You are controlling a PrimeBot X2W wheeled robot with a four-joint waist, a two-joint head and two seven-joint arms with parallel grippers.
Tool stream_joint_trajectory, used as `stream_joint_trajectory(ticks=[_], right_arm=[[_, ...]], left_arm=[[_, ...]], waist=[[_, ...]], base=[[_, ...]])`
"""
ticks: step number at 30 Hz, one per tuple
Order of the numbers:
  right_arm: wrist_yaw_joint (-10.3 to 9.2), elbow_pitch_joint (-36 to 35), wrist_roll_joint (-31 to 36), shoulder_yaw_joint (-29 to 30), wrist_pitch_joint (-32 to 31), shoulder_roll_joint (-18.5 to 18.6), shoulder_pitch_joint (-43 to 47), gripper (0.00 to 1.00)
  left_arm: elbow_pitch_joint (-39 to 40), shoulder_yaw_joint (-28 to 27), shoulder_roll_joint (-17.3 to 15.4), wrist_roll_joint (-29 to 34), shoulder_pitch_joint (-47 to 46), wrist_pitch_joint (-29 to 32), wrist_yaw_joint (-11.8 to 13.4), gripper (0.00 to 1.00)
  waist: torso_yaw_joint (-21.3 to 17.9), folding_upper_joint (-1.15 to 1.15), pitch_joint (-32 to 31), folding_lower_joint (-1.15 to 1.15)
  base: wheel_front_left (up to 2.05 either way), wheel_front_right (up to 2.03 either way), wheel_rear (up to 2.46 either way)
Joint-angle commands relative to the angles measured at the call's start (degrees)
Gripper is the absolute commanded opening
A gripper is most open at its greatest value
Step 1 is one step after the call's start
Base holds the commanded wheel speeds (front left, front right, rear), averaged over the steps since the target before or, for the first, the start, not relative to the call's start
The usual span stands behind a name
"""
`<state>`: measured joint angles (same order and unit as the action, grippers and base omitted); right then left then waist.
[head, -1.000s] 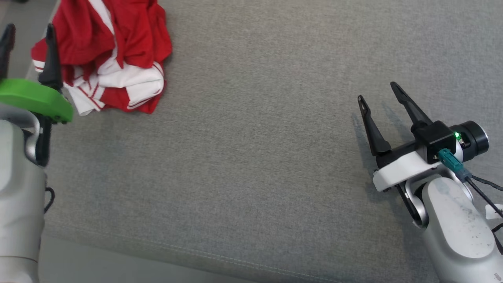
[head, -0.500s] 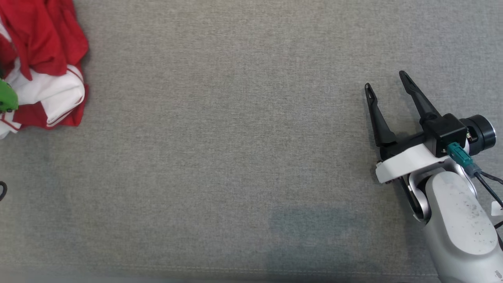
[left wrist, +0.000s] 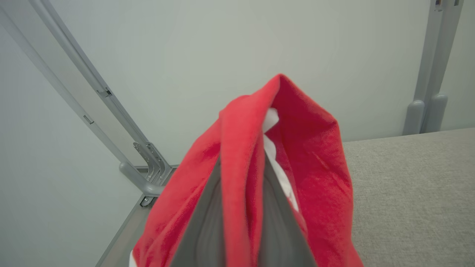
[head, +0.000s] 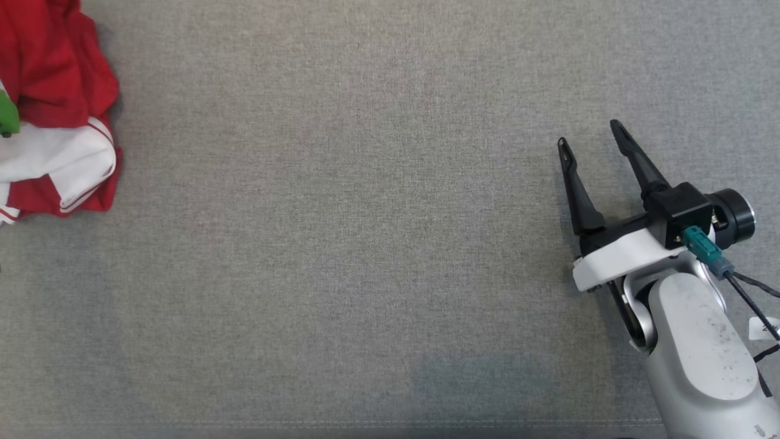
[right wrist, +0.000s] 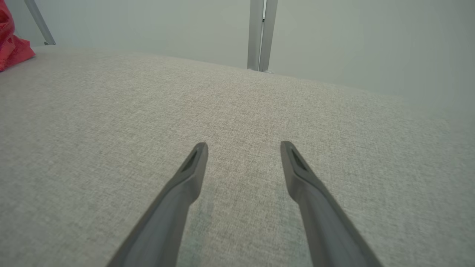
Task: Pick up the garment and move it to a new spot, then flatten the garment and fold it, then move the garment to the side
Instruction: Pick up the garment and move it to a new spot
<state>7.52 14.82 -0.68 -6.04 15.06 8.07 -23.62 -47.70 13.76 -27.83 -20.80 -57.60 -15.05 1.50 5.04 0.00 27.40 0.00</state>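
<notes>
The garment (head: 55,122), red with white panels and stripes, lies crumpled at the far left edge of the grey table (head: 365,244) in the head view. In the left wrist view my left gripper (left wrist: 243,174) is shut on a fold of the garment (left wrist: 241,148), and the red cloth drapes over both fingers (left wrist: 207,222). A bit of the left gripper's green cover (head: 7,116) shows at the head view's left edge. My right gripper (head: 588,134) rests open over bare table at the right, nothing between its fingers (right wrist: 193,167). A red corner of the garment (right wrist: 13,44) shows far left in the right wrist view.
Grey metal frame posts (left wrist: 426,92) and a slanted rail (left wrist: 92,92) stand behind the table against a pale wall. Another post (right wrist: 259,33) rises past the table's far edge in the right wrist view. The table's front seam (head: 365,422) runs along the head view's bottom.
The head camera has turned right, so the garment slid to the picture's left edge and the left arm left the view. The left gripper has shut on the garment. The right gripper stayed open.
</notes>
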Motion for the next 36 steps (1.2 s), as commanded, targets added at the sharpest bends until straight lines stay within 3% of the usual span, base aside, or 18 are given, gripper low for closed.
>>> stream_joint_trajectory(ticks=[1, 10, 17, 22, 25, 31, 36], right_arm=[[-0.06, 0.3, -0.3, 0.0, 0.2, -0.2, 0.9, 1.0], [-0.06, 1.6, -1.3, -0.4, 0.2, -2.2, 3.7, 1.0], [-0.06, 2.1, -2.1, -0.3, 0.2, -3.4, 5.7, 1.0], [-0.06, 2.1, -2.3, -0.3, 0.2, -4.0, 6.2, 1.0], [-0.06, 2.1, -2.6, 0.1, 0.2, -4.3, 6.3, 1.0], [-0.06, 2.0, -2.8, 0.6, 0.2, -4.7, 6.1, 1.0], [-0.06, 2.0, -2.8, 1.5, 0.2, -4.9, 6.7, 1.0]], left_arm=[[2.0, -0.3, -0.2, 1.2, 1.5, -0.2, 0.1, 0.0], [18.9, -1.7, 3.9, 6.3, 6.0, -0.2, -2.3, 0.0], [27.1, 0.5, 13.3, 7.0, 11.1, -0.1, -5.4, 0.0], [28.3, 3.0, 20.9, 6.5, 15.7, -0.1, -7.1, 0.0], [27.7, 4.8, 23.3, 6.9, 18.1, -0.1, -7.8, 0.0], [22.4, 5.3, 24.2, 9.6, 22.4, -0.1, -7.9, 0.0], [16.3, 3.8, 21.7, 13.2, 26.3, -0.1, -7.4, 0.0]], waist=[[0.3, 0.0, -2.5, 0.0], [-1.9, 0.0, -10.1, 0.0], [-5.6, 0.0, -14.1, 0.0], [-9.3, 0.0, -14.9, 0.0], [-11.5, 0.0, -14.5, 0.0], [-15.4, 0.0, -13.3, 0.0], [-16.4, 0.0, -13.3, 0.0]], base=[[0.0, 0.0, 0.0], [0.0, 0.0, 0.0], [0.0, 0.0, 0.0], [0.0, 0.0, 0.0], [0.0, 0.0, 0.0], [0.0, 0.0, 0.0], [0.0, 0.0, 0.0]])
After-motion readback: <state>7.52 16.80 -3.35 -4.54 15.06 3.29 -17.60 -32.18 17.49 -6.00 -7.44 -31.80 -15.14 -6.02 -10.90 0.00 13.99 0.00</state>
